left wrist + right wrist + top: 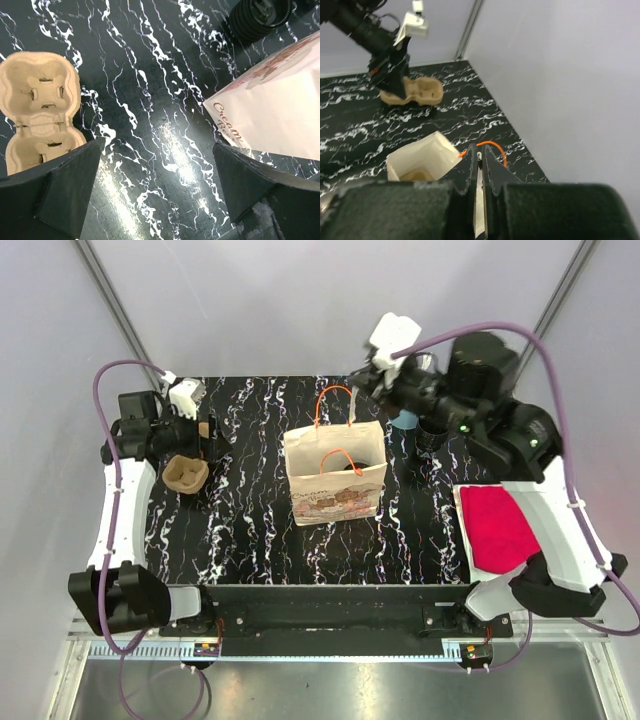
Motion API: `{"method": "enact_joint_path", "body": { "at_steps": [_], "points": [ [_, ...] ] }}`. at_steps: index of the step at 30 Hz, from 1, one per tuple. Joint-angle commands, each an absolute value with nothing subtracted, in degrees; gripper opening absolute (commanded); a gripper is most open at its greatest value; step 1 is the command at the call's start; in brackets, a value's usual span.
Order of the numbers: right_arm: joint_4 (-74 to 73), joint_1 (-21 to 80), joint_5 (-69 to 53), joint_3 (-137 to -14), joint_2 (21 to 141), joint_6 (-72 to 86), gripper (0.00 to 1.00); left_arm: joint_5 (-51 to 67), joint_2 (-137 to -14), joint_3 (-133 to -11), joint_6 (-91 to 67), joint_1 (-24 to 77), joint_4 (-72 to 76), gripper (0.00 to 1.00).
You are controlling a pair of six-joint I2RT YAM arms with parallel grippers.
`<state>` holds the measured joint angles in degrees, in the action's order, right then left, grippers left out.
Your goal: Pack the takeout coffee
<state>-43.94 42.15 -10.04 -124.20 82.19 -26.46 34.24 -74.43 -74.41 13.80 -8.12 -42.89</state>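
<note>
Right wrist view: the right gripper (479,159) is pinched nearly shut on a thin white item, held up above the paper bag (435,150). The bag stands upright mid-table. The left gripper (157,146) gapes wide and empty above the table (150,75), with the cup carrier (40,95) just beside one finger.

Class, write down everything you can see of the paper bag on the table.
The paper bag is cream-white, with orange cord handles and a printed picture low on its near face. Reddish script on one side reads Cream. It stands upright, mouth open, on the black marbled table. The right gripper is above its far top edge. Something sits inside, too dim to name.
</note>
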Motion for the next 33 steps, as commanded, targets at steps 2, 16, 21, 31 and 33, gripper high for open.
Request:
{"method": "enact_joint_path", "body": {
  "at_steps": [2,16,21,31,33],
  "points": [
    [-48.96,50.09,-0.97,-124.37,85.25,-31.11,0.05,38.23,-70.67,-71.11,13.71,-8.96,-37.27,0.99],
    [-44.83,55.11,-2.81,-118.39,91.75,-34.54,0.02,41.92,-67.32,-67.59,13.01,-11.16,-35.51,0.99],
    [-42.89,55.20,-4.83,-116.98,94.56,-37.26,0.00,43.85,-67.41,-67.06,12.92,-12.04,-35.25,0.99],
    [-40.34,55.20,-9.13,-116.46,98.52,-40.08,0.00,45.53,-67.68,-66.45,12.83,-12.83,-35.24,0.99],
    [-39.29,55.20,-9.58,-115.14,98.70,-40.34,0.00,45.70,-67.76,-66.36,12.92,-13.01,-35.24,0.99]
  ]
}}
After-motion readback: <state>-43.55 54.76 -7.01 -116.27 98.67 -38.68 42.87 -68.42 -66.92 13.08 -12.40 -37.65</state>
